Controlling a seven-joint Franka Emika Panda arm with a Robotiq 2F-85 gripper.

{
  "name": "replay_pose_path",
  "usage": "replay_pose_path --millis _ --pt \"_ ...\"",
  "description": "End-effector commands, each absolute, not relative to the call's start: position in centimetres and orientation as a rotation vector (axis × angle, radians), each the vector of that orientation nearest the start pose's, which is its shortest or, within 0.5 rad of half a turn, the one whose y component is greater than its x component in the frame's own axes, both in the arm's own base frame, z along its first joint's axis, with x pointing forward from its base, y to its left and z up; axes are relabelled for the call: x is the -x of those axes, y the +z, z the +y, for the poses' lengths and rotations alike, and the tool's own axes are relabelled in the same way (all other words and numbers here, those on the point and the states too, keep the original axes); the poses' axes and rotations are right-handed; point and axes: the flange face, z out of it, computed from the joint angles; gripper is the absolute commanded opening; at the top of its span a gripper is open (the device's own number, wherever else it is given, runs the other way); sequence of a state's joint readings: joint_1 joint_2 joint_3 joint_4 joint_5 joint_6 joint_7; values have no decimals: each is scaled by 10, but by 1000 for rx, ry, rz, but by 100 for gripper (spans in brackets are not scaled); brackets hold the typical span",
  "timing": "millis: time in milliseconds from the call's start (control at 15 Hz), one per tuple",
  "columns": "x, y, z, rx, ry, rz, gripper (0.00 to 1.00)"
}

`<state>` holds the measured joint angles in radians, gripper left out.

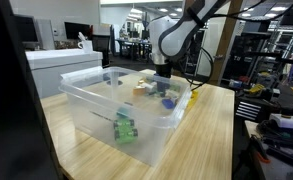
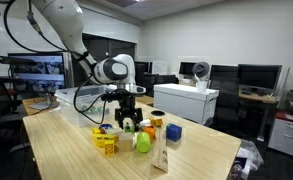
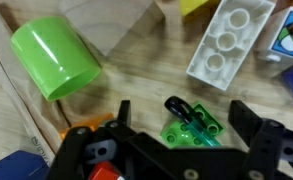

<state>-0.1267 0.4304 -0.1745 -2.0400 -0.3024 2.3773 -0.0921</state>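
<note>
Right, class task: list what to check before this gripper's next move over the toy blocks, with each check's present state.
1. Gripper jaws open: ok.
2. Green translucent brick lies between the fingers: ok.
3. Lime green cylinder, on its side, apart from that brick: ok.
4. White studded brick apart from the fingers: ok.
5. Gripper's height above the wooden table: low.

Clear bin [image 1: 91,100] on wooden table [image 1: 211,130], green block [image 1: 124,128] inside, fingers [image 1: 163,80] low over toys [image 1: 168,101] behind.
</note>
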Motion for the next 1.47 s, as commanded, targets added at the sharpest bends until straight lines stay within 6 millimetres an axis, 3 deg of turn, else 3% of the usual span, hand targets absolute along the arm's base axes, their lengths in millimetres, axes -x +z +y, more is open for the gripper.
replay_pose_path --millis 0,200,267,333,867,1067,1267,1400 --pt "-569 211 -170 3375 235 -92 100" --pt "-573 207 -159 3362 225 -114 99" --pt "-576 209 -156 3358 211 -120 74" --pt "-580 210 -151 3355 197 -135 74" --pt "-584 228 -154 3367 158 -125 16" --pt "-581 248 -157 3366 169 -45 14" --pt "-584 281 -157 3347 138 39 10" --pt "-590 327 -149 3321 78 80 10"
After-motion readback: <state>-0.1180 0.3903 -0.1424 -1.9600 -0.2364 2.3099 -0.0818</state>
